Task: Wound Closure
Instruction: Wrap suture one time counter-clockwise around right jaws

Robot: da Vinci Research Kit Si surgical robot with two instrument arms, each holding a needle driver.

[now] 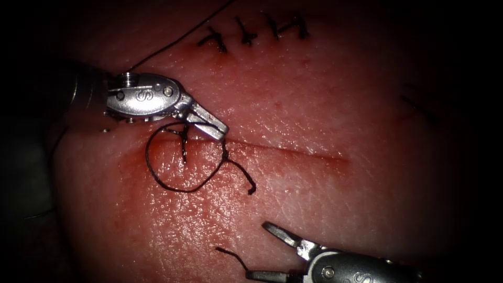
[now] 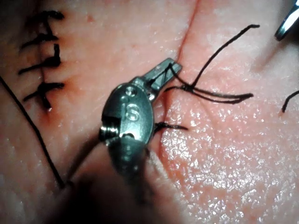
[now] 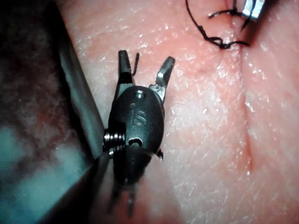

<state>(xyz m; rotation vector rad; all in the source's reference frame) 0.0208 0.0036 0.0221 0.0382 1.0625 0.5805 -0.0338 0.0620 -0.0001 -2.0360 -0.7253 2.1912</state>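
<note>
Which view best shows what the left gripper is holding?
The left wrist view: the left gripper is shut on the thread near its knot at the cut. The endoscope view shows the same grasp above the loop.

Thread loop (image 1: 178, 162) lies on the tissue (image 1: 325, 209) at the cut's (image 1: 304, 153) left end — left tool (image 1: 212, 126) above it, right tool (image 1: 272, 251) below.

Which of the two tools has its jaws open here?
The right arm's tool: its jaws are spread wide and hold nothing. The left arm's tool is shut on the thread at the cut.
</note>
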